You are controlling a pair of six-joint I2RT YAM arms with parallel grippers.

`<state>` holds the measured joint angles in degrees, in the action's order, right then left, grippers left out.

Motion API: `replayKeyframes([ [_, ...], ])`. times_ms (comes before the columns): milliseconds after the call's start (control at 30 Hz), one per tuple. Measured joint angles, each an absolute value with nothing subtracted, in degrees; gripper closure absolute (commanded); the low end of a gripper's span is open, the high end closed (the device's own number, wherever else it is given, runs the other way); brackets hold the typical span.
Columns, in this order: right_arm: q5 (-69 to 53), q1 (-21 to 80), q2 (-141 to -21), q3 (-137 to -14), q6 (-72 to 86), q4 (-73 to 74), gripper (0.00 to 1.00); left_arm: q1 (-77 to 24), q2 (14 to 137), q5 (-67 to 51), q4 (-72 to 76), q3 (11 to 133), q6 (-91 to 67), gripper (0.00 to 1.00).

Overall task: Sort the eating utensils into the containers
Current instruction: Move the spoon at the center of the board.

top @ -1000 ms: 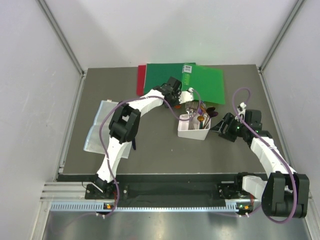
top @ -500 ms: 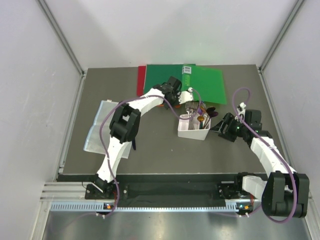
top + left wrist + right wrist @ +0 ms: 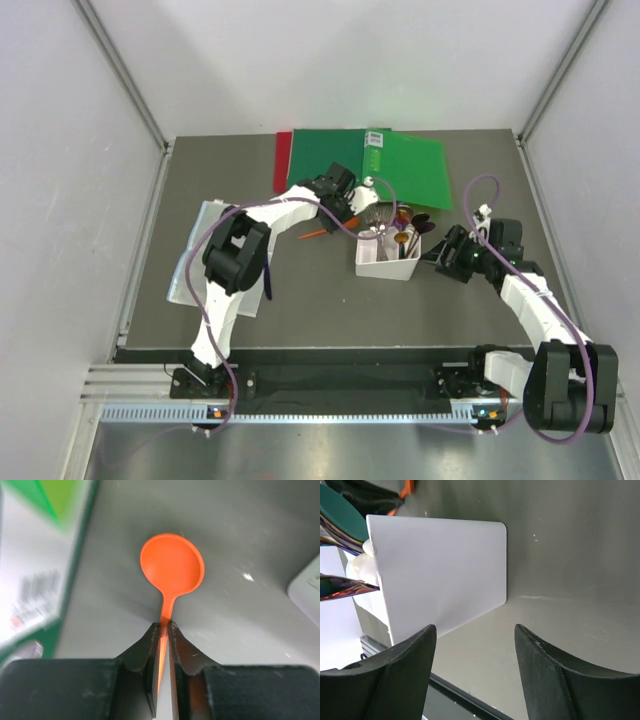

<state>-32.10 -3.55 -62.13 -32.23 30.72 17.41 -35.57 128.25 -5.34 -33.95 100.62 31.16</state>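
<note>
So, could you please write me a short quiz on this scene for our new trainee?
1. True or false: the left tool is shut on an orange spoon.
2. Pick one. The right tool is: A) holding a fork, B) open and empty beside the white bin, C) reaching inside the bin.
3. Short answer: is the spoon in the bin yet?
Key: 1 true; 2 B; 3 no, it is held outside the bin, over the table.

White arm links [image 3: 535, 305], black joints [image 3: 235, 255], purple cables [image 3: 480, 190], black fingers [image 3: 405, 665]
</note>
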Motion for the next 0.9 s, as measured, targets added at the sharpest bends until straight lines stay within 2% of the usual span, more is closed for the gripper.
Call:
replayKeyframes([
  [233,-32.4,-3.6,-62.2,-32.2,30.9,16.4,0.36,-35.7,121.1,-4.5,-30.7,89.4,24.2,0.68],
  [400,-32.4,-3.6,-62.2,-32.2,31.1,16.1,0.36,-36.9,119.9,-3.0,-30.2,87.5,21.7,0.66],
  [467,-32.4,-3.6,-62.2,-32.2,31.1,16.1,0.36,-37.1,119.7,-2.4,-29.8,87.2,21.2,0.7],
  [567,-32.4,-3.6,-62.1,-32.2,31.1,16.1,0.36,-37.2,119.6,-2.0,-29.3,86.9,20.6,0.84],
  [600,-32.4,-3.6,-62.0,-32.2,31.1,16.1,0.36,-37.2,119.6,-1.8,-29.2,86.9,20.5,0.93],
  [667,-32.4,-3.6,-61.9,-32.2,31.1,16.1,0.36,-37.3,119.9,-1.3,-29.2,87.2,20.3,0.98],
  [900,-32.2,-3.6,-61.5,-32.2,31.1,16.3,0.36,-37.8,119.3,4.0,-27.4,85.9,19.4,1.0],
])
